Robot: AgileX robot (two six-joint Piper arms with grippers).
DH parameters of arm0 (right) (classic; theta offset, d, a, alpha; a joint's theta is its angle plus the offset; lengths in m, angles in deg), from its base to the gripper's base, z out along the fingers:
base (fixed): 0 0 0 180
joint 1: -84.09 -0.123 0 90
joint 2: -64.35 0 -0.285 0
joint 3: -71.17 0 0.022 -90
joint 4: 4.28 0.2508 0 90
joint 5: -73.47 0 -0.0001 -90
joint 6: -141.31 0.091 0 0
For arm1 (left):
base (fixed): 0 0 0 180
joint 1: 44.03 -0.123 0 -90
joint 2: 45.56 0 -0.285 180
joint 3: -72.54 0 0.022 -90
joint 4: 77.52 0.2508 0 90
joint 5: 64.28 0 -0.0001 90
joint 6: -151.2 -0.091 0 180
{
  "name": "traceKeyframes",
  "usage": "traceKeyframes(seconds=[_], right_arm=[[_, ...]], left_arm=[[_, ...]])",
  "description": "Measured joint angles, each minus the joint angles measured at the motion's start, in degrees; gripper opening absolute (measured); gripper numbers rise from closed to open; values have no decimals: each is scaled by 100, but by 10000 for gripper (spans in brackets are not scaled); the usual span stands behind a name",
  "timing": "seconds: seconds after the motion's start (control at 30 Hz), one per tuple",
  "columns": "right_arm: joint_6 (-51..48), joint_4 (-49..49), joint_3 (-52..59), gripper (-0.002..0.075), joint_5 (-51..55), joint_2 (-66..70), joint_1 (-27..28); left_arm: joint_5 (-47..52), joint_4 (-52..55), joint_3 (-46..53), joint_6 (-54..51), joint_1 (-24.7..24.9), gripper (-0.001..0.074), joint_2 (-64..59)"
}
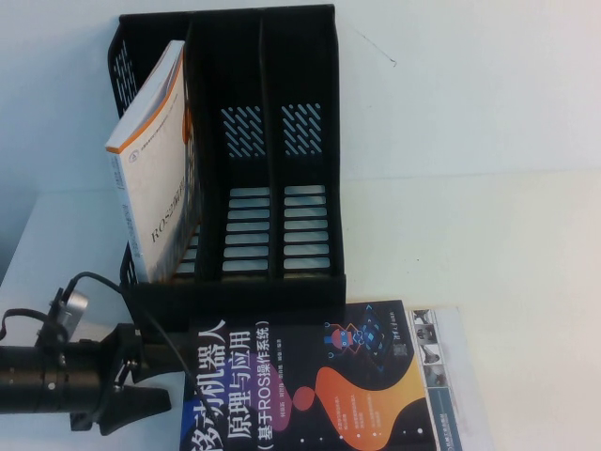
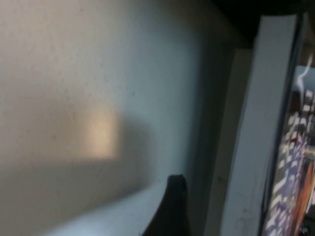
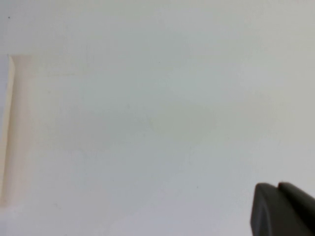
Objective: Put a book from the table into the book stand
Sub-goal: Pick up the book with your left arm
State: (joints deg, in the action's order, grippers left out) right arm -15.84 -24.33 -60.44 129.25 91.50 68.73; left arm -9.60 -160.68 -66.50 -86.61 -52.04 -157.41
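From the high view I'm seeing the left gripper (image 1: 155,399) sitting at seven o'clock, just short of the book (image 1: 319,385), which is lying flat on the table (image 1: 488,225) before the book stand (image 1: 268,150); whether its fingers are spread I cannot tell. The left wrist view is showing the book's page edge (image 2: 256,137), and the right wrist view is showing only the right gripper's (image 3: 283,209) dark tip over bare table, its state unclear to me.

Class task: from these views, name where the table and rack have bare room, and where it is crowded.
Free: the book stand's middle and right compartments, and the table right of it. Crowded: its left compartment holds the white book; the black book and left hand fill the front. The right hand hangs over bare table.
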Motion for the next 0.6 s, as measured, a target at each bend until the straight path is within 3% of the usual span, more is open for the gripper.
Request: traceKeyframes(seconds=[0.2, 0.6], right_arm=[[0, 23, 0, 0, -31, 0, 0], [0, 358, 0, -1, -57, 0, 0]], left_arm=[[76, -141, 0, -176, 294, 565, -170], [39, -301, -13, -433, 670, 545, -456]])
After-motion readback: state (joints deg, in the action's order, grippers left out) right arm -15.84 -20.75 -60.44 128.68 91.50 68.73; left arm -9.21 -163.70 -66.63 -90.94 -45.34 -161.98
